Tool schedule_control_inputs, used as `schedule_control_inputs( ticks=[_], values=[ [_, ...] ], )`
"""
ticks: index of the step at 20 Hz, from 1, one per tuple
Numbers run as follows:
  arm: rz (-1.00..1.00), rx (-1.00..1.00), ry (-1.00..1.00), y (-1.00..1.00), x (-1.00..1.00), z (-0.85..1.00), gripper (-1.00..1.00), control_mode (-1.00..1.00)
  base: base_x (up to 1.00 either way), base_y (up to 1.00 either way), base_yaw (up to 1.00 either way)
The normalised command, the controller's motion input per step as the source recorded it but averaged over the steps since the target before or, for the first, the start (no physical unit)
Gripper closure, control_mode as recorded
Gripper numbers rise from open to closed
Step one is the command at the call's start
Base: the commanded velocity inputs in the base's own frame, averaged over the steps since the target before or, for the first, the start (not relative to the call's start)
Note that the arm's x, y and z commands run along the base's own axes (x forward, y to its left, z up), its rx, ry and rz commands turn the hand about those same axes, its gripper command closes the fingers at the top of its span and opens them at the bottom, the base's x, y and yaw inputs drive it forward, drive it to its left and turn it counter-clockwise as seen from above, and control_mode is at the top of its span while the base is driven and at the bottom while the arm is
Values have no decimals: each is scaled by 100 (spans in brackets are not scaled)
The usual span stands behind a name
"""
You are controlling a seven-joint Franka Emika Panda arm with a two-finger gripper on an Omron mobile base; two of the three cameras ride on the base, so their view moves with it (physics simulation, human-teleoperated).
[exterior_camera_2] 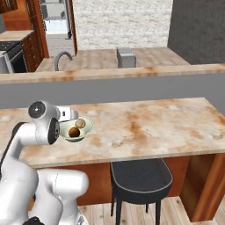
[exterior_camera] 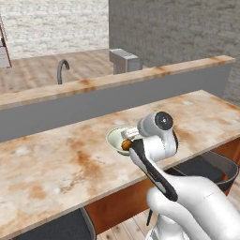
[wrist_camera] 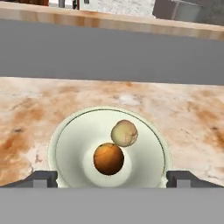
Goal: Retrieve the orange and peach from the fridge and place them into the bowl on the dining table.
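The pale greenish-white bowl [wrist_camera: 65, 131] stands on the dining table [wrist_camera: 192, 118], near its front edge. Inside the bowl lie the orange [wrist_camera: 108, 158] and, touching it on the far side, the peach [wrist_camera: 124, 133]. My gripper [wrist_camera: 112, 180] hangs just over the bowl's near rim, open and holding nothing, with its fingertips [wrist_camera: 43, 178] wide apart on either side of the bowl. In the right base view the bowl [exterior_camera_2: 87, 128] holds the orange [exterior_camera_2: 74, 132] and the peach [exterior_camera_2: 80, 123] beside my hand. The left base view has the bowl [exterior_camera: 112, 137] partly hidden behind the wrist. The fridge [exterior_camera_2: 56, 19] stands far back.
Behind the table runs a higher grey-fronted ledge [exterior_camera_2: 132, 72], and beyond it a counter with a curved faucet [exterior_camera_2: 61, 59] and a grey box [exterior_camera_2: 126, 57]. A black stool [exterior_camera_2: 140, 176] is tucked under the table's front edge. A stove [exterior_camera_2: 9, 57] stands at the far left.
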Motion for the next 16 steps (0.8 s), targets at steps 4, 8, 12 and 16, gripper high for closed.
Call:
schedule_control_inputs(
  ticks=[4,8,12,16],
  values=[
    [0,0,-37,-22,-100,90,-100,-100,0,0,0],
    [0,0,-30,-35,-100,93,-100,-100,0,0,0],
    [0,0,-21,-31,-100,100,-100,-100,0,0,0],
    [0,0,-18,-8,-100,79,-100,-100,0,0,0]
  ],
)
